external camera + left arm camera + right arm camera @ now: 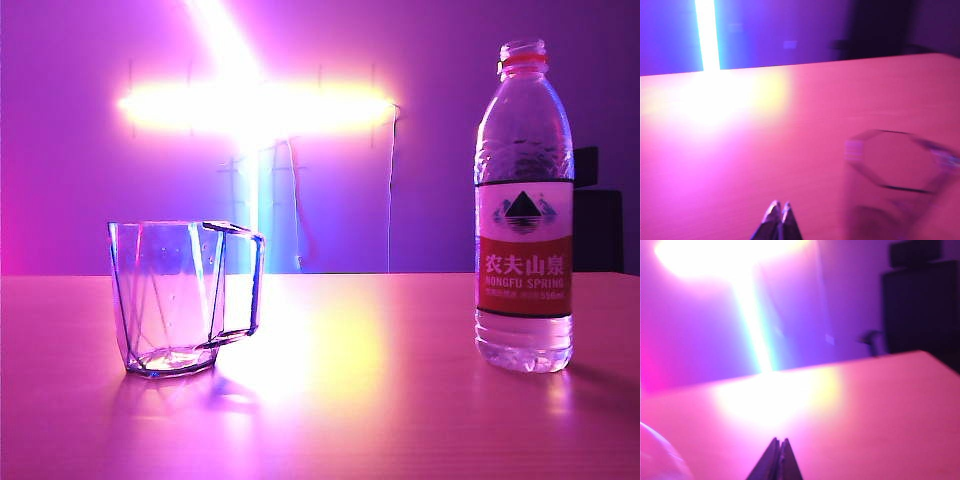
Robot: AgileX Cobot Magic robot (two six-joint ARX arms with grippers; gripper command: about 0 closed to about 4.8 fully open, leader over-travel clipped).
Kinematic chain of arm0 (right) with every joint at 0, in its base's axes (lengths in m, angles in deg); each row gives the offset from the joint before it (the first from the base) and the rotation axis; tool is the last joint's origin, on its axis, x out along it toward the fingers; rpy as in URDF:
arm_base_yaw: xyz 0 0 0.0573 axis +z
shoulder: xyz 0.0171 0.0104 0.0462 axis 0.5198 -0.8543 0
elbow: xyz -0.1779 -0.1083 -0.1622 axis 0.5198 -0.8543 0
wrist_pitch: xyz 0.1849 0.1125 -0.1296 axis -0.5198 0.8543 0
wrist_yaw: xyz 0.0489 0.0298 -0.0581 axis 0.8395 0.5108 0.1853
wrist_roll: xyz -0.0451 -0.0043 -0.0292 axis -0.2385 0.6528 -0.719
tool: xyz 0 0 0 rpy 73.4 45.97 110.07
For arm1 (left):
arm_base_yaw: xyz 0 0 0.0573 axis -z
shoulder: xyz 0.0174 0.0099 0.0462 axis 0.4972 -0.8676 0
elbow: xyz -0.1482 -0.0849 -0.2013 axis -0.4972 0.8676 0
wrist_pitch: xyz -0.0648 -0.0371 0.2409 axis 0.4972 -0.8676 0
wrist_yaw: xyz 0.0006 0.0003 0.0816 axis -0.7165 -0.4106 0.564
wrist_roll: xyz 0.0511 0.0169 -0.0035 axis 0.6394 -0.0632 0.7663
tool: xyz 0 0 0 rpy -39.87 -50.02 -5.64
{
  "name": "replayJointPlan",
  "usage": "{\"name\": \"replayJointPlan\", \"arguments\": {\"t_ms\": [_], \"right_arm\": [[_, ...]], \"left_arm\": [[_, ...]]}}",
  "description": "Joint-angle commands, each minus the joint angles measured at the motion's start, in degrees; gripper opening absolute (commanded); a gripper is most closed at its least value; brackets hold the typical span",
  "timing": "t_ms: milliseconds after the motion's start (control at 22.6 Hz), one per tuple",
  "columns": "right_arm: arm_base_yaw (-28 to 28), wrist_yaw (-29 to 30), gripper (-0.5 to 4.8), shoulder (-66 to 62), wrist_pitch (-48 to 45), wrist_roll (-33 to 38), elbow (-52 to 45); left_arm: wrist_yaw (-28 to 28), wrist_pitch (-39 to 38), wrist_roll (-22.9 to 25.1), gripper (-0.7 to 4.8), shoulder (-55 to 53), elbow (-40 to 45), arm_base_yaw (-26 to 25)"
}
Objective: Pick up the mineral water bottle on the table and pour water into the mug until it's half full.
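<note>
You see the mineral water bottle (523,210) upright on the worktop (380,400), capless mouth up. Left gripper (779,207) and right gripper (779,442): fingers closed together, empty, above the worktop.

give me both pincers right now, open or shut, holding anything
Left pincer: shut, empty, above the table near the mug.
Right pincer: shut, empty, above the table.
</note>
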Motion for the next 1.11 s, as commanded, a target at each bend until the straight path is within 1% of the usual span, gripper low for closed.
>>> {"name": "replayJointPlan", "arguments": {"t_ms": [44,88,133,221,265,310,354,442,486,619,707,796,884,929,973,1017,1061,1105], "right_arm": [[0.0,5.7,-0.05,0.0,0.5,7.1,2.3],[0.1,6.9,-0.05,-0.1,2.3,7.1,3.4],[0.1,7.7,-0.05,-0.2,5.8,7.1,5.6],[0.1,7.7,-0.05,-0.2,11.6,6.8,9.4],[0.1,7.7,-0.05,-0.3,16.5,6.8,12.2],[0.1,7.7,-0.05,-0.5,19.0,6.7,13.5],[0.1,7.8,-0.06,-1.0,23.5,6.1,15.6],[0.0,9.2,-0.05,-2.3,29.9,2.9,18.6],[0.0,11.1,-0.04,-3.6,33.8,1.8,20.4],[0.1,16.3,0.04,-6.7,38.0,2.2,21.1],[0.3,18.9,0.79,-9.9,38.7,2.3,21.1],[2.5,19.0,1.18,-13.4,37.9,1.8,21.1],[7.2,17.6,3.23,-18.0,36.8,0.1,21.1],[10.8,14.9,4.79,-21.0,36.2,-0.6,21.1],[13.3,12.5,4.79,-22.9,35.6,-0.7,21.1],[17.5,7.8,4.79,-25.7,33.9,-1.0,21.1],[19.8,4.7,4.79,-27.3,32.1,-2.1,20.9],[23.3,1.3,4.79,-30.0,27.5,-5.6,20.0]], "left_arm": [[-0.2,0.7,-0.2,-0.02,-0.1,-0.2,11.3],[-0.2,0.7,-0.2,-0.02,-0.2,-0.2,14.1],[-0.3,0.7,-0.2,-0.02,-0.6,-0.2,18.1],[-0.3,0.7,-0.2,-0.02,-1.8,-0.2,23.1],[-0.3,0.7,-0.2,-0.02,-2.6,-0.2,25.0],[-0.3,0.7,-0.2,-0.02,-2.9,-0.2,25.9],[-0.2,0.7,-0.2,-0.02,-3.1,-0.2,26.6],[-0.2,0.7,-0.2,-0.02,-3.1,-0.2,27.5],[-0.2,0.7,-0.2,-0.02,-3.1,-0.2,27.8],[-0.3,0.7,-0.2,-0.02,-3.1,-0.2,28.2],[-0.2,0.7,-0.2,-0.02,-3.1,-0.2,28.2],[-0.2,0.7,-0.2,-0.02,-3.1,-0.2,28.2],[-0.2,0.7,-0.2,-0.02,-3.1,-0.2,28.2],[-0.2,0.7,-0.2,-0.02,-3.1,-0.2,28.2],[-0.2,0.7,-0.2,-0.02,-3.1,-0.2,28.2],[-0.2,0.7,-0.2,-0.02,-3.1,-0.2,28.2],[-0.2,0.7,-0.2,-0.02,-3.1,-0.2,28.2],[-0.2,0.7,-0.2,-0.02,-3.1,-0.2,28.2]]}}
